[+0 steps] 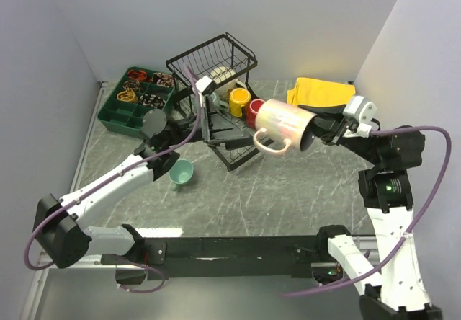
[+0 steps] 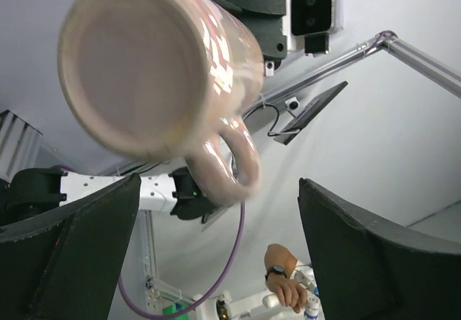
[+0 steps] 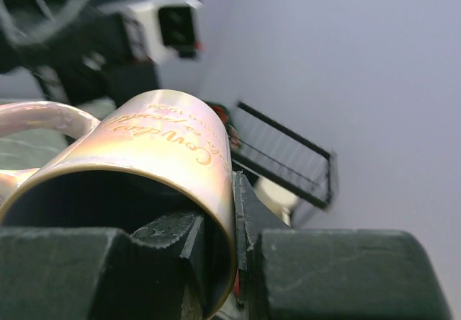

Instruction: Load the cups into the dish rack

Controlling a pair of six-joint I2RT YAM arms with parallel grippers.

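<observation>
My right gripper (image 1: 317, 129) is shut on the rim of the pale pink mug (image 1: 283, 124), one finger inside and one outside (image 3: 248, 215). It holds the mug sideways in the air over the right edge of the black dish rack (image 1: 216, 59). The mug fills much of the left half of the right wrist view (image 3: 144, 147). My left gripper (image 1: 216, 129) lies over the rack's tray, open and empty, and looks up at the pink mug (image 2: 158, 68) between its fingers (image 2: 374, 255). A yellow mug (image 1: 239, 101) and a red mug (image 1: 256, 111) sit in the rack. A cream mug (image 1: 222, 73) is in the basket. A teal mug (image 1: 181, 174) stands on the table.
A green compartment tray (image 1: 115, 114) with small items sits at the back left. A yellow cloth (image 1: 320, 91) lies at the back right. A grey round shape (image 1: 153, 123) sits beside the left arm; I cannot tell what it is. Walls close in both sides.
</observation>
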